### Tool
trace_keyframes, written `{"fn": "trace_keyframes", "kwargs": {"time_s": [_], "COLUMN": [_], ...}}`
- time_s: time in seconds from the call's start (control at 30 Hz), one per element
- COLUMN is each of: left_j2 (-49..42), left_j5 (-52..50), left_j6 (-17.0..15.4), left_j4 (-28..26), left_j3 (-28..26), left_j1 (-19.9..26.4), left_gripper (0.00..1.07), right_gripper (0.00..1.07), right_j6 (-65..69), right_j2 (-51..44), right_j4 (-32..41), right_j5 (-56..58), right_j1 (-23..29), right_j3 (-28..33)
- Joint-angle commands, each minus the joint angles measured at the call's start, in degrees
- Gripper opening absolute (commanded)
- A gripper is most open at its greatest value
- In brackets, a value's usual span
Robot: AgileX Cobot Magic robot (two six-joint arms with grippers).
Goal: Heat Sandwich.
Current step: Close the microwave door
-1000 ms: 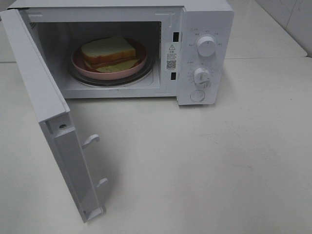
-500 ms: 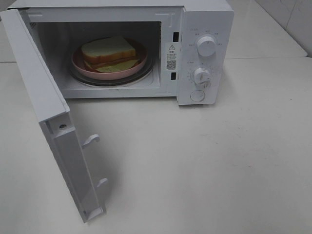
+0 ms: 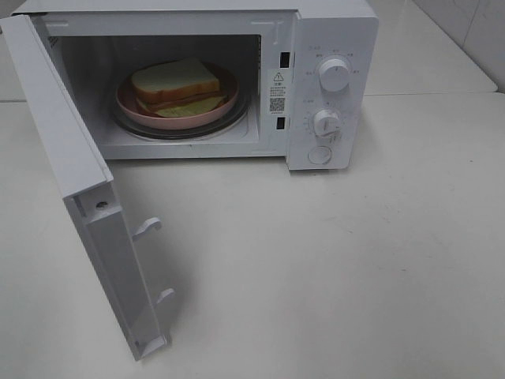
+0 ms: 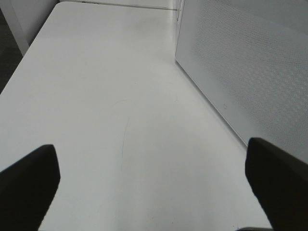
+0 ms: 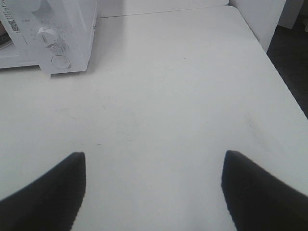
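sandwich (image 3: 178,85) | white bread, brown filling, yellow-green layer | flat on plate inside microwave

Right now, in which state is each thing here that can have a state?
White microwave door: wide open.
White-bread sandwich with brown filling: on the plate, inside the microwave.
Round pink plate: on the glass turntable.
Left end effector: open, empty.
Right end effector: open, empty.

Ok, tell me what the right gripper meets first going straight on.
Looks free: the right gripper points across bare table, the microwave off to one side. Depth is unclear.
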Motion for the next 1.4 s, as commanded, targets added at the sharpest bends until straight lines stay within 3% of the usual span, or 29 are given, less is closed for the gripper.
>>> {"fn": "trace_keyframes", "kwargs": {"time_s": [0.03, 1.1, 1.27, 1.4], "left_j2": [-0.4, 0.5, 4.6, 11.2], "left_j5": [-0.6, -1.6, -7.0, -12.2], "left_j6": [-0.1, -0.2, -0.1, -0.1], "left_j4": [-0.4, -1.0, -0.7, -0.5], "left_j3": [0.1, -0.7, -1.7, -1.5], "left_j1": [0.2, 0.2, 0.2, 0.2], "left_gripper": [1.00, 0.97, 0.87, 0.64], "right_gripper": [0.75, 0.75, 0.75, 0.75], "right_j6": [0.3, 0.4, 0.4, 0.4], "right_j2": [-1.6, -1.6, -1.6, -1.6], "right_j4": [0.2, 0.2, 0.2, 0.2], "right_j5": [-0.7, -0.8, -0.8, -0.8], "right_j1": [-0.4, -0.4, -0.4, -0.4], "right_j3": [0.1, 0.1, 0.1, 0.1]}}
